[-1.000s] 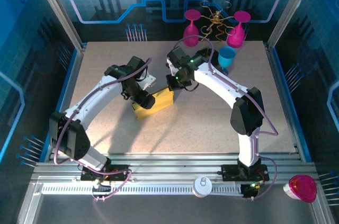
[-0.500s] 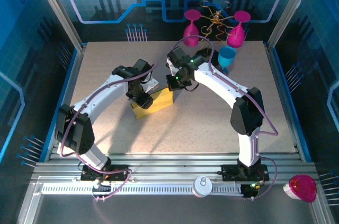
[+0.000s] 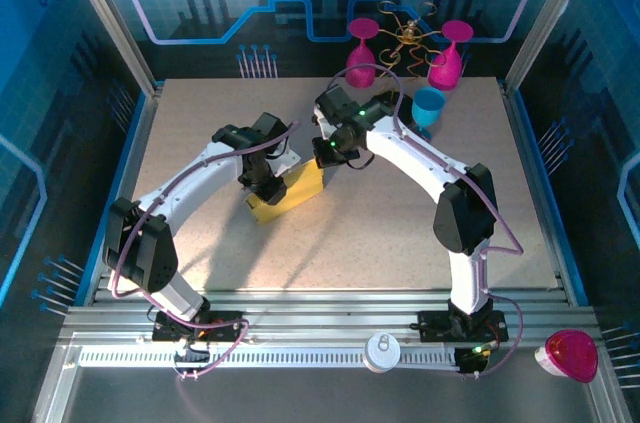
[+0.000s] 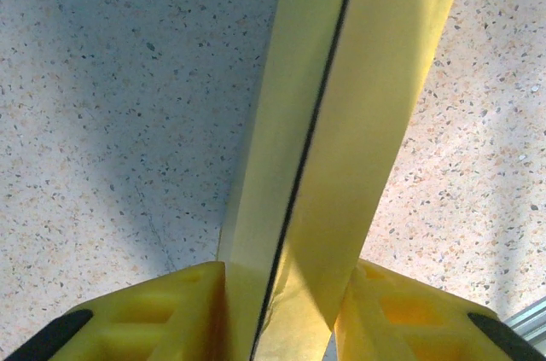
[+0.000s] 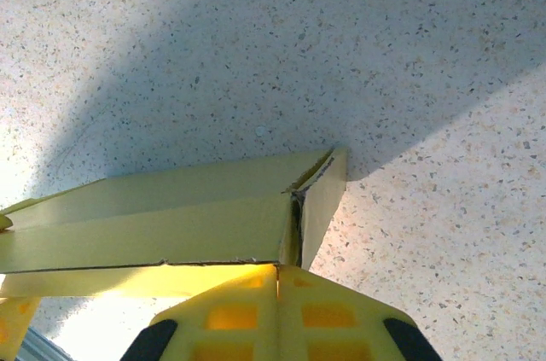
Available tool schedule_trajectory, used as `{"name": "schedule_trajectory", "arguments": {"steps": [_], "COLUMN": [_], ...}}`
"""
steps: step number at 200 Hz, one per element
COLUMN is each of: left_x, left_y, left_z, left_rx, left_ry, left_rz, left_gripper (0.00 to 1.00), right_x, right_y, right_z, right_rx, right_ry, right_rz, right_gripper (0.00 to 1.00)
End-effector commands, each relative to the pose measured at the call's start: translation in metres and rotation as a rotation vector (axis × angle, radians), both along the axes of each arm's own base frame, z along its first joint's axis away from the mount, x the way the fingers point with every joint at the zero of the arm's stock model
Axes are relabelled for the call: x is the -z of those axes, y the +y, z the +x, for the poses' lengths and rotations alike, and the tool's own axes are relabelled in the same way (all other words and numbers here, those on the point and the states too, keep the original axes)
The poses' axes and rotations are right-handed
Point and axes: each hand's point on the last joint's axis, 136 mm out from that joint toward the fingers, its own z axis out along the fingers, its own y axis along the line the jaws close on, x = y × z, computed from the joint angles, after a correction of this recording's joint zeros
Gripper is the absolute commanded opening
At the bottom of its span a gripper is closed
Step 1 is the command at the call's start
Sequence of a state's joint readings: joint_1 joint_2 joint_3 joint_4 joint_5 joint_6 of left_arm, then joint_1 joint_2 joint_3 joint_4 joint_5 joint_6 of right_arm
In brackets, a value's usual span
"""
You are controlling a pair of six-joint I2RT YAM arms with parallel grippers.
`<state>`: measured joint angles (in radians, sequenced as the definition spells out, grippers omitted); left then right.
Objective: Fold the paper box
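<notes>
Top external view: a speckled, sandy tabletop (image 3: 400, 233) sits inside a booth with blue walls. Silver rails run along the near edge. At the far edge stand two pink glasses (image 3: 361, 53) and a blue cup (image 3: 429, 108), well behind the right end effector (image 3: 325, 153).

The yellow paper box (image 3: 295, 191) lies on the middle of the tabletop, between the two end effectors. The left end effector (image 3: 262, 179) is at its left end and the right one is at its far right end.

In the left wrist view, the left end effector (image 4: 281, 318) is open just a little and is clamped on the paper box (image 4: 375, 79). One yellow finger (image 4: 162, 314) presses on each side of a folded wall.

In the right wrist view, the right end effector (image 5: 277, 310) has its fingers (image 5: 230, 314) together. They touch the corner of the paper box (image 5: 171, 216) just in front. I cannot tell if thin card is pinched between them.
</notes>
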<state>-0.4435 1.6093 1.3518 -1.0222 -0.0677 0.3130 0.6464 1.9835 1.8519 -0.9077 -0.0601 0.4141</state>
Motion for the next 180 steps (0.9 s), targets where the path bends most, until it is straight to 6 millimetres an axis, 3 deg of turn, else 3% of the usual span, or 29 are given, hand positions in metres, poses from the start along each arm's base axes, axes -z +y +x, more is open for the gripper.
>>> {"name": "schedule_trajectory", "arguments": {"steps": [1,34,70,98,180], "left_x": [0.0,0.0,-0.001,-0.002,-0.001], "left_y": [0.0,-0.001,-0.002,-0.002,-0.002], "left_z": [-0.003,-0.003,-0.003,-0.003,-0.002], "left_rx": [-0.013,-0.007,-0.004,0.0,0.006], "left_ry": [-0.001,-0.003,-0.005,-0.004,-0.004], "left_rz": [-0.015,-0.018,-0.021,-0.023,-0.019], "left_gripper": [0.37,0.37,0.37,0.37,0.37], "right_x": [0.003,-0.004,-0.03,-0.042,-0.02], "right_y": [-0.004,-0.001,-0.008,-0.004,0.004], "right_z": [-0.004,-0.001,0.005,0.004,0.005], "right_rx": [-0.013,-0.06,-0.065,-0.113,-0.278], "right_ry": [0.029,0.017,-0.063,-0.098,-0.174], "right_rz": [-0.007,0.055,0.126,0.166,0.077], "right_gripper": [0.0,0.0,0.25,0.31,0.34]}}
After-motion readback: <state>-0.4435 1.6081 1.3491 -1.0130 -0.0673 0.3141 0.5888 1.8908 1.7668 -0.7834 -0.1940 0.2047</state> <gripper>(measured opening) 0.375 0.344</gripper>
